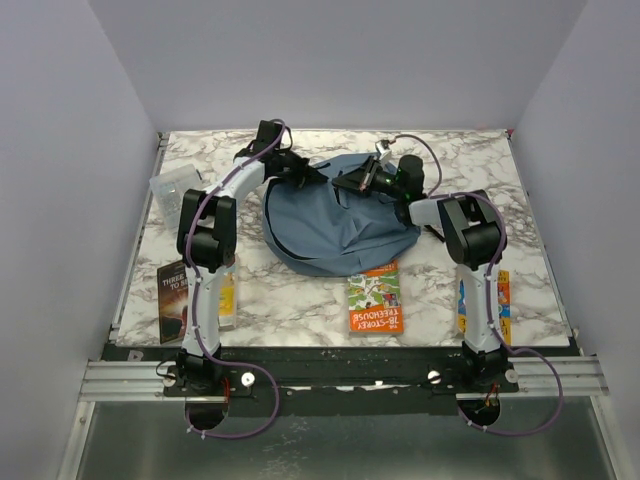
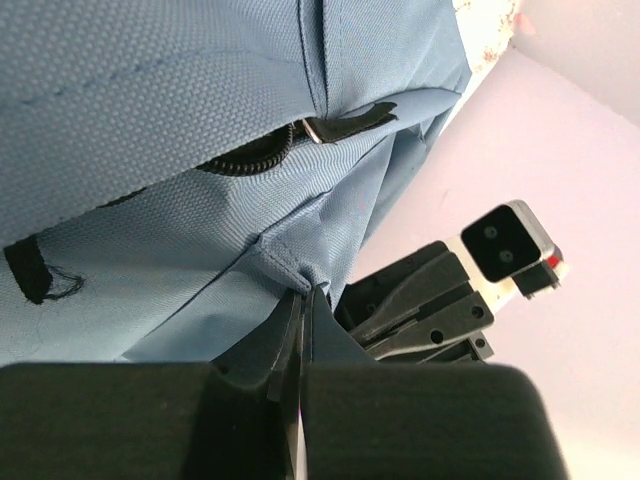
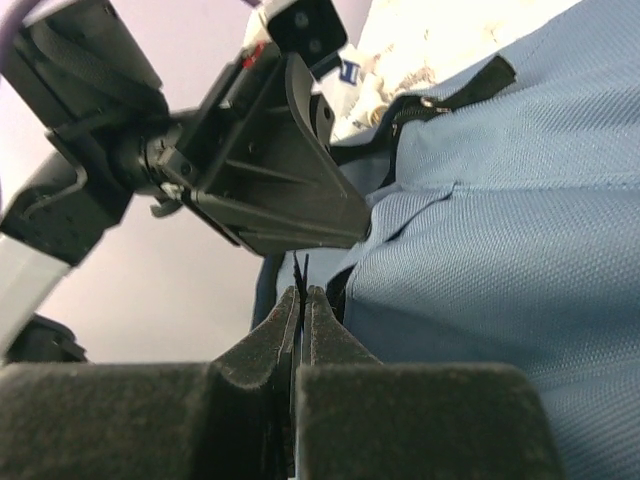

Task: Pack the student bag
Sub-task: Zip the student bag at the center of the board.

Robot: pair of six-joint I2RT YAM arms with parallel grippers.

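On the marble tabletop (image 1: pixel 300 315), the student bag (image 1: pixel 330 232) lies flat in the middle, closer to the far edge than to the near edge. It is soft and blue, and it is the biggest thing on the tabletop. Both arms reach over to its far side, one from each side. The left gripper (image 2: pixel 302 296) has its two fingers pressed together on a small fold of the blue cloth, so it is pinching the bag. Just above that fold you can see a black zipper (image 2: pixel 250 158) running across the cloth. The right gripper (image 3: pixel 302 296) is at the bag too, just beside the left one. Its fingers are pressed tight together, and a thin dark bit sticks out between the tips. I cannot tell what that bit is. A green and orange book (image 1: pixel 375 300) lies near the near edge, just in front of the bag. A dark book (image 1: pixel 172 296) lies by the near left corner. A clear box (image 1: pixel 173 188) sits by the left edge, farther back. Another bright book (image 1: pixel 503 300) lies near the right arm's base.
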